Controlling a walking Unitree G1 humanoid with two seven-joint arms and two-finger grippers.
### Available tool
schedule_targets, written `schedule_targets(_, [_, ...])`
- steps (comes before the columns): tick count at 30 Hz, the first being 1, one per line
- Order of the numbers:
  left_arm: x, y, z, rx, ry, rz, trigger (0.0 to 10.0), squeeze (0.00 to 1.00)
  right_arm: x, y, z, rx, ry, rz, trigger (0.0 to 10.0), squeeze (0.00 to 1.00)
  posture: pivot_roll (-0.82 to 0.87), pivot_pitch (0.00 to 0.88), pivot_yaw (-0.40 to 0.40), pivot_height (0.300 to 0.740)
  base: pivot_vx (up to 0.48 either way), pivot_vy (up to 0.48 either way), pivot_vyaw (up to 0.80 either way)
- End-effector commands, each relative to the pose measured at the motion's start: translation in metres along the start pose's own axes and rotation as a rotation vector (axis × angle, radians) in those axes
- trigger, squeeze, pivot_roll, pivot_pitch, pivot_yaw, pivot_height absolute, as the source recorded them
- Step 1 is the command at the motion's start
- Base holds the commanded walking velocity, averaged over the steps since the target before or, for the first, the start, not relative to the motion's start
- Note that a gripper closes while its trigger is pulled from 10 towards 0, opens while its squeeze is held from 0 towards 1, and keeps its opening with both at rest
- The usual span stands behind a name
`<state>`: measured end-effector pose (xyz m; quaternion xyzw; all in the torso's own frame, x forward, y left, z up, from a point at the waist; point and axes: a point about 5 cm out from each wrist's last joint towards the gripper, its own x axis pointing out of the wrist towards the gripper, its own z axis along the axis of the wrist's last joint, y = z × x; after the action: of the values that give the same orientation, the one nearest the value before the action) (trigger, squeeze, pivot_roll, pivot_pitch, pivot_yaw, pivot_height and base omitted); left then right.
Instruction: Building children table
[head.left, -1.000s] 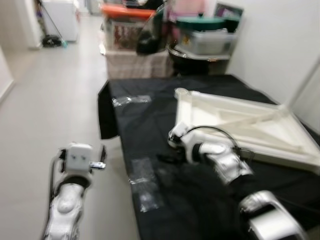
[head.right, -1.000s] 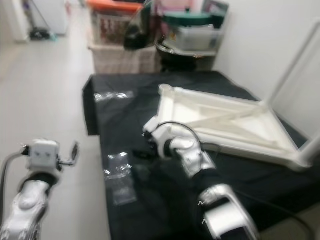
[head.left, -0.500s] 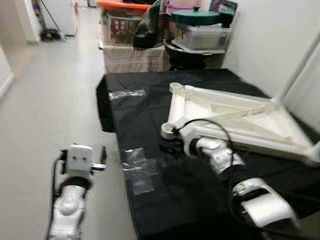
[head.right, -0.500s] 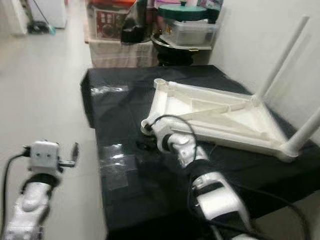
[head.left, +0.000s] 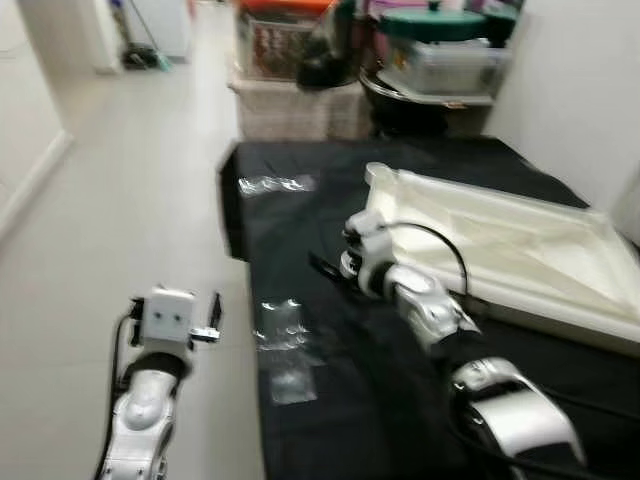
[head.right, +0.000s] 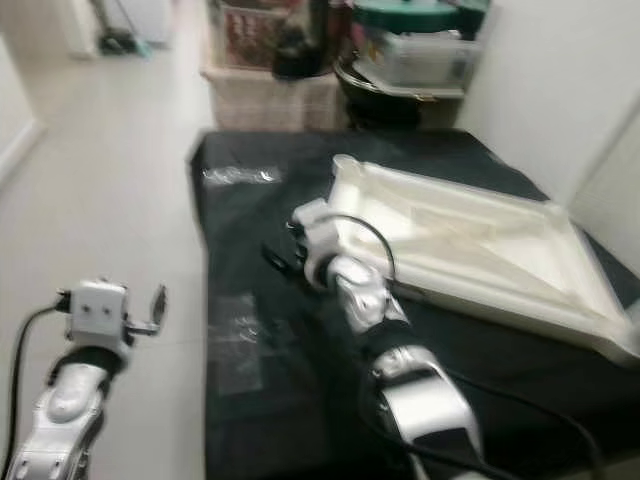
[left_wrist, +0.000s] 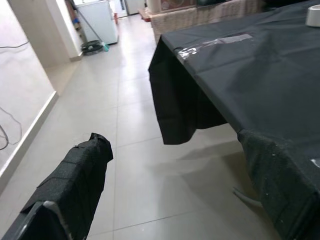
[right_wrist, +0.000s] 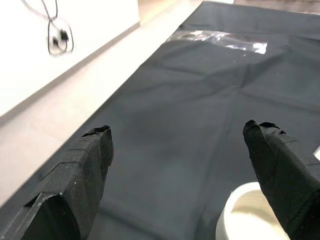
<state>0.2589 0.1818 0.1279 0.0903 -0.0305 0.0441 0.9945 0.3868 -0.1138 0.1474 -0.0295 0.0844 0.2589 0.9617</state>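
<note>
The right gripper (right_wrist: 175, 165) hangs low over the black cloth (right_wrist: 200, 100), its two black fingers (right_wrist: 80, 175) spread wide apart with nothing between them, and a round white socket end (right_wrist: 245, 212) of the table frame sits just below the gap. From the head, the right arm (head.left: 430, 310) is stretched forward and bent at the elbow, its wrist at the near corner of the upturned white children's table (head.left: 500, 240), which lies flat on the cloth at about two o'clock from the robot; the fingertips themselves are hard to pick out there against the dark cloth. The left gripper (left_wrist: 165, 165) is held over the tiled floor (left_wrist: 130, 130) at about ten o'clock, beside the hanging edge of the cloth, its fingers wide apart and empty. The left arm (head.left: 150, 370) is raised with the wrist box upward. Strips of clear tape are stuck on the cloth near the edge, another (head.left: 272, 184) farther back. The table's far right side is cut off, and the head views are blurred, so the boxes and bins (head.left: 440, 50) at twelve o'clock are only roughly legible.
</note>
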Motion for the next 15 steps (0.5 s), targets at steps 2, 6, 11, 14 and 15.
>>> schedule_targets(2, [-0.001,-0.001,-0.002,0.001,0.012,-0.001,10.0,0.00,-0.001,-0.005,0.000,0.007,0.004,-0.037,10.0,0.00,0.14,0.000,-0.102,0.740,0.000,0.000,0.00])
schedule_targets(6, [-0.002,-0.002,-0.004,0.000,0.018,-0.004,10.0,0.00,-0.002,-0.015,0.001,0.025,-0.003,-0.134,10.0,0.00,0.14,0.000,-0.104,0.740,0.000,0.000,0.80])
schedule_targets(11, [-0.003,0.001,-0.004,0.004,0.019,0.004,10.0,0.00,-0.002,-0.016,0.003,-0.021,0.042,-0.094,10.0,0.00,0.15,0.000,-0.112,0.740,0.000,0.000,0.08])
schedule_targets(14, [-0.004,0.003,-0.005,0.007,0.024,0.008,10.0,0.00,-0.003,-0.008,0.001,-0.070,0.070,0.056,10.0,0.00,0.15,0.000,-0.111,0.740,0.000,0.000,0.00])
schedule_targets(15, [-0.004,0.003,-0.006,0.008,0.025,0.009,10.0,0.00,-0.004,-0.007,0.000,-0.084,0.076,0.084,10.0,0.00,0.15,0.000,-0.111,0.740,0.000,0.000,0.00])
